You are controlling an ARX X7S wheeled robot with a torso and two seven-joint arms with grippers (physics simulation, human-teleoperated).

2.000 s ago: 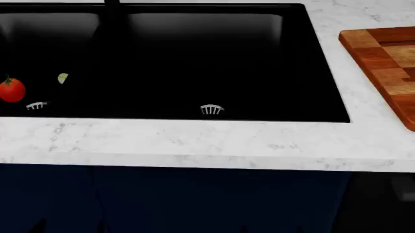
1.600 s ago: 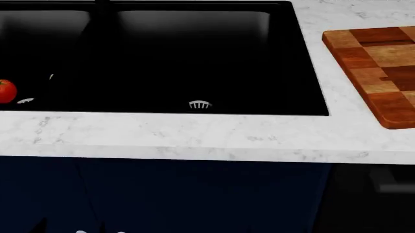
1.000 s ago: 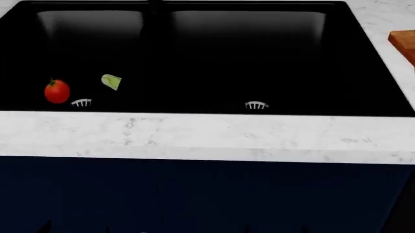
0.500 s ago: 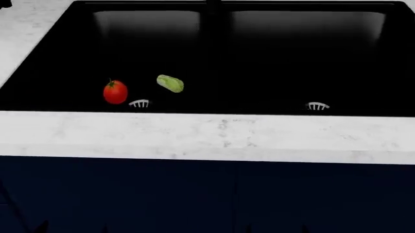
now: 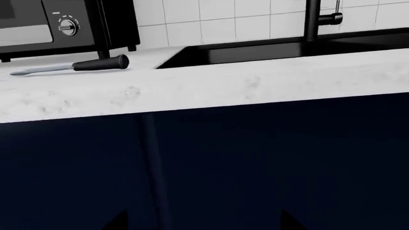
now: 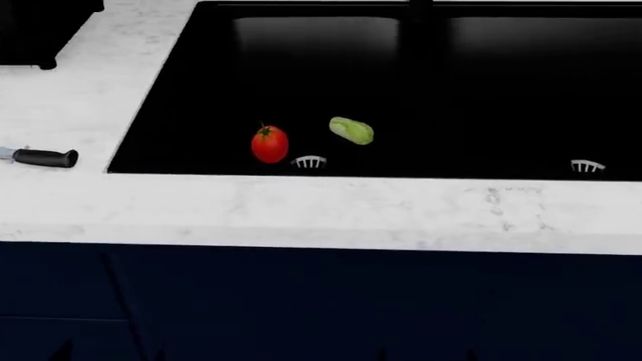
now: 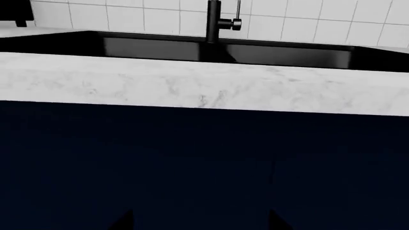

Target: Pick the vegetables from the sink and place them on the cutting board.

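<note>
A: Item 1, vegetables, 2 pieces?

B: Tomato [image 6: 269, 144], red, green stem, on the floor of the left basin of the sink [image 6: 180, 83]. Napa cabbage [image 6: 351, 130], pale green, oblong, lying on its side just beside the tomato, toward the basin divider, not touching it. A silver drain grate [image 6: 309, 162] sits between them at the near wall

A: Item 2, sink?

B: Matte black, 2 basins, set in a white marble countertop [image 6: 301, 210]. A second drain grate [image 6: 587, 166] shows in the right basin. Black faucet [image 7: 214, 21] stands at the back, before a white tiled wall [image 7: 307, 19]

A: Cutting board?

B: In no view

A: Surroundings?

B: Knife [image 6: 40, 157] with black handle on the counter left of the sink; in the left wrist view it lies before a dark oven with a dial [image 5: 67, 27]. Navy cabinet fronts [image 6: 321, 308] below

A: Grippers?

B: Left and right both low, facing the cabinet fronts; only dark tips at the wrist views' edges, so how wide either pincer stands I cannot tell
</note>
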